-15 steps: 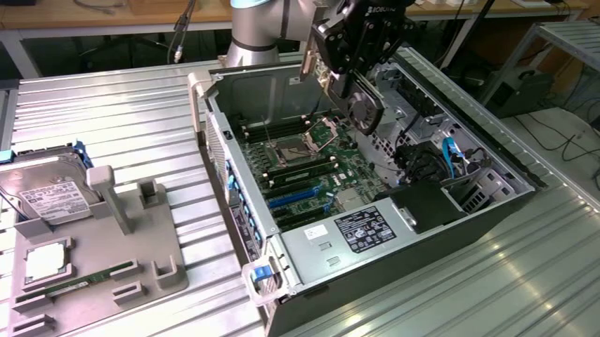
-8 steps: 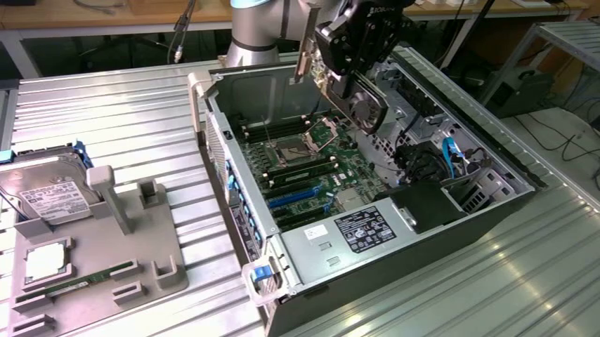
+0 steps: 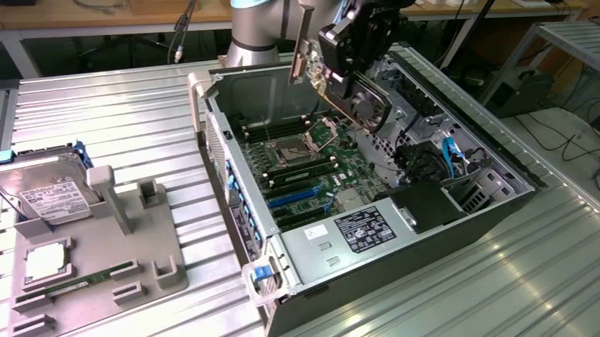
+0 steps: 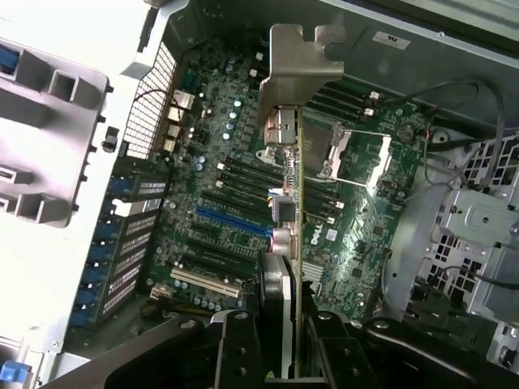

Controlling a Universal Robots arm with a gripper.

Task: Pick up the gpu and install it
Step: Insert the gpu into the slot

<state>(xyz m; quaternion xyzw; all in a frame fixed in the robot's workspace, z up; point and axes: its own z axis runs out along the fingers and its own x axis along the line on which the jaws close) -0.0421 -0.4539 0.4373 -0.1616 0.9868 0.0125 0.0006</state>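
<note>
The end effector [image 3: 349,70] is clamped on the gpu [image 3: 367,105], held upright above the socket end of the open case [image 3: 218,140]. Lowered misaligned, its edge could miss the blue slot [image 3: 295,198] and scrape the motherboard [image 3: 349,175].

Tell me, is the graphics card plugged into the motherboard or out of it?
Out. The gripper holds the graphics card in the air over the open computer case, its edge clear of the motherboard slots.
</note>
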